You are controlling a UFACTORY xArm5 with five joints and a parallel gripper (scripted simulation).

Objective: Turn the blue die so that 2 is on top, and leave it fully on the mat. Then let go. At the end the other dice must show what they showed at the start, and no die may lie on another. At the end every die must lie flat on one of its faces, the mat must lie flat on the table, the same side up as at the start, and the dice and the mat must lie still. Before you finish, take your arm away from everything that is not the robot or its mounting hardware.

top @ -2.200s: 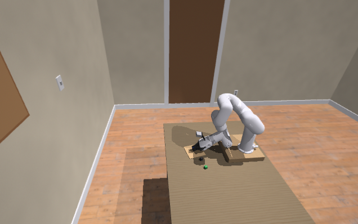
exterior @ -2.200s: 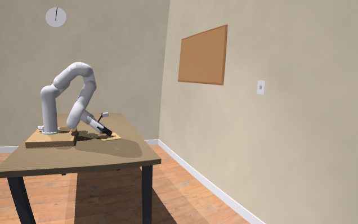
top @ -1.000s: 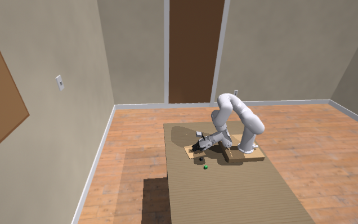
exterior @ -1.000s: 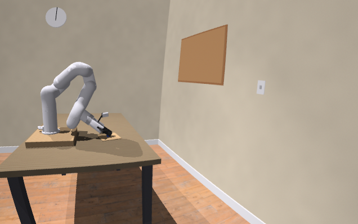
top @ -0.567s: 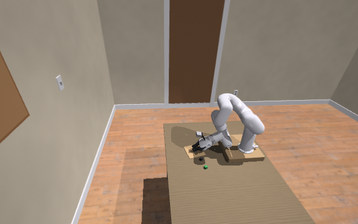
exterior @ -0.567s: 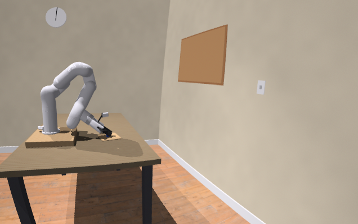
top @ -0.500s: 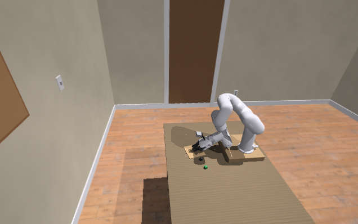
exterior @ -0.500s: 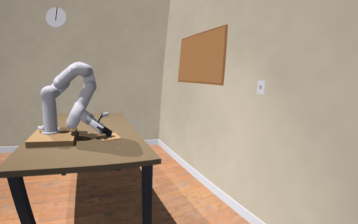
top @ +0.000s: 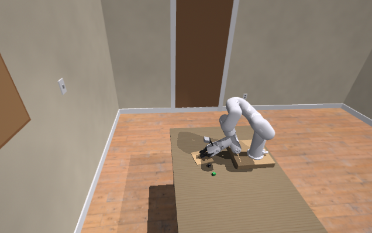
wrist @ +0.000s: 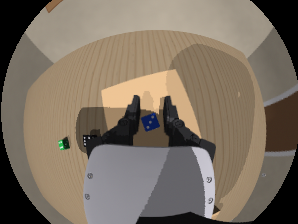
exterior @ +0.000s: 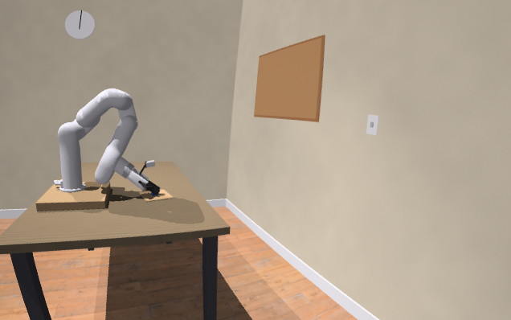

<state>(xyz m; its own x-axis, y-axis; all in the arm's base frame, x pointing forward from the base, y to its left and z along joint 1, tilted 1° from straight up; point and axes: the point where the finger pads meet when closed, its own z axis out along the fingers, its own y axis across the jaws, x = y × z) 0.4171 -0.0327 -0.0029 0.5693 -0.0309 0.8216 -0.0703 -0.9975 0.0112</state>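
The blue die [wrist: 150,121] [exterior: 153,194] lies on the light tan mat [wrist: 119,99] [top: 195,156] [exterior: 165,195], between my fingers with a gap on each side. My gripper [wrist: 151,103] [top: 202,153] [exterior: 154,191] is open, tilted low over the mat with its tips at the mat's surface, and straddles the die. In the top view the die is hidden behind the fingers. The pips on its top face show three.
A black die [wrist: 89,137] [top: 208,165] lies on the table just off the mat's edge. A green die [wrist: 64,144] [top: 213,174] lies a little further out. The arm's wooden base board [top: 254,162] [exterior: 72,199] lies beside the mat.
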